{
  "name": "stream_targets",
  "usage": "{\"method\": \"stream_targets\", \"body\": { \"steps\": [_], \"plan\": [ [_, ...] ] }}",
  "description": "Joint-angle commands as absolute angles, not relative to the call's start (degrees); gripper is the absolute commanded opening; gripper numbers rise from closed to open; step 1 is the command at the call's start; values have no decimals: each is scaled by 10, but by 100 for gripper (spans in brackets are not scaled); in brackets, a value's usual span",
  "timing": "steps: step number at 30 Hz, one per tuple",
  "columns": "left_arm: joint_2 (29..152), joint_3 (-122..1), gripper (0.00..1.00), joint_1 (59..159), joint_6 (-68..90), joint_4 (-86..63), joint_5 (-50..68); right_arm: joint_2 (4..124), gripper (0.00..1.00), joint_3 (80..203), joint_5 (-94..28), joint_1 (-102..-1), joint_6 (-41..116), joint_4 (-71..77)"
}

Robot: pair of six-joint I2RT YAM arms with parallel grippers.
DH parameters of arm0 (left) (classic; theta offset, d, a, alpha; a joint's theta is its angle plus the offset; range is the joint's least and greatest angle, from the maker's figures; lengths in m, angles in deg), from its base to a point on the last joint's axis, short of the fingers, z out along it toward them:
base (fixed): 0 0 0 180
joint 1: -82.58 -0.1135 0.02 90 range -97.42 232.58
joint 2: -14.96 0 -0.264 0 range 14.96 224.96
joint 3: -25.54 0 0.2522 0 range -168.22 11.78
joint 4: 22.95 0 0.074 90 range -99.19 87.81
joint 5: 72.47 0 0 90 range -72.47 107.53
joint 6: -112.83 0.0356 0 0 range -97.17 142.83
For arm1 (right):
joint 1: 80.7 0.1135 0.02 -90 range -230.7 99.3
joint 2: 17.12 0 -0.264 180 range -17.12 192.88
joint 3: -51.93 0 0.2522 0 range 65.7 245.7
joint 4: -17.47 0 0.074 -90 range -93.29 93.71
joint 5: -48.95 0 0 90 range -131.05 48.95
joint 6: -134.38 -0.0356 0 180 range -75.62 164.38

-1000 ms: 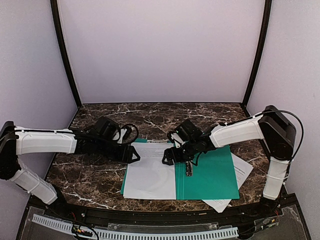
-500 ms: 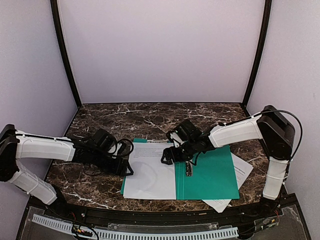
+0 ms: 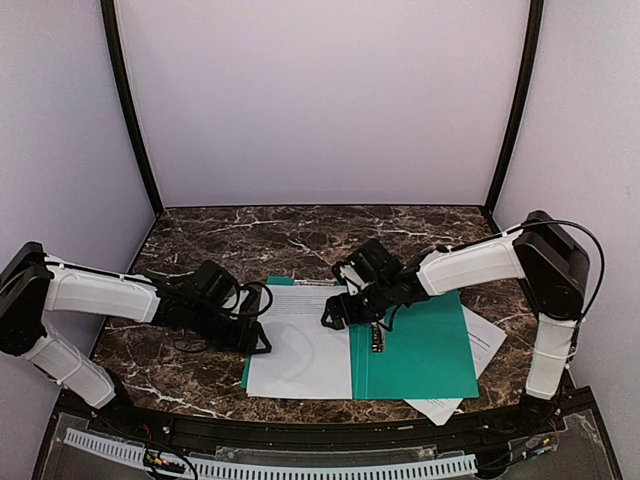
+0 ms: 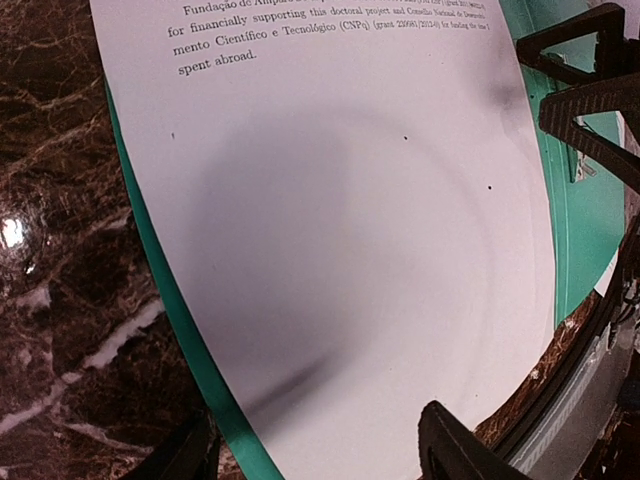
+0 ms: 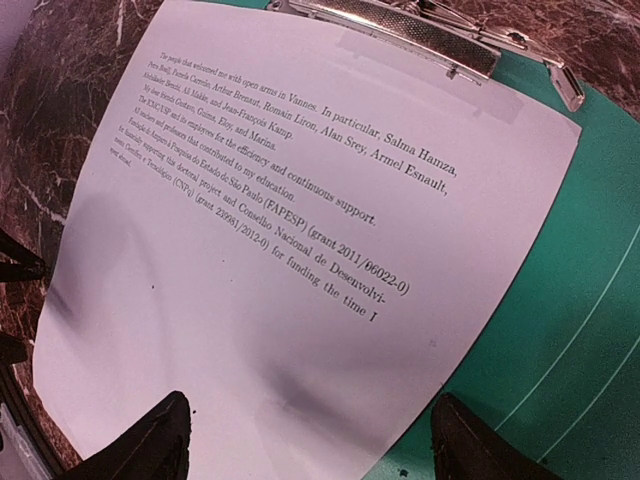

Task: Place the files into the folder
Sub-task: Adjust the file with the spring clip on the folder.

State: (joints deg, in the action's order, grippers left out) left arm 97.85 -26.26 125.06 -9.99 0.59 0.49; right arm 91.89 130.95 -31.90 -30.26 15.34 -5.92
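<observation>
Folder lies open on counter. 1 sheet is laid on its left half, top edge by metal clip. 2nd sheet sticks out from beneath its right edge. "FAPESP" and "grant 2011/06022-0" can be read. Arms are stretched low. Left tool and right tool are held w/ fingers apart.

Top cam: high at near edge, looks down over whole table. Wrist cams: close, steep down; all share sheet on folder.
</observation>
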Motion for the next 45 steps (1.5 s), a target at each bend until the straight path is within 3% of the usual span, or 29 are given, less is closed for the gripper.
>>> {"method": "stream_targets", "body": {
  "steps": [1, 45],
  "plan": [
    [988, -265, 68, 1247, -101, -2, -4, 934, 80, 1300, -318, -294, 147, -78],
    [1058, -303, 65, 1248, -97, -44, -15, 898, 80, 1304, -369, -288, 147, -102]
  ]
}}
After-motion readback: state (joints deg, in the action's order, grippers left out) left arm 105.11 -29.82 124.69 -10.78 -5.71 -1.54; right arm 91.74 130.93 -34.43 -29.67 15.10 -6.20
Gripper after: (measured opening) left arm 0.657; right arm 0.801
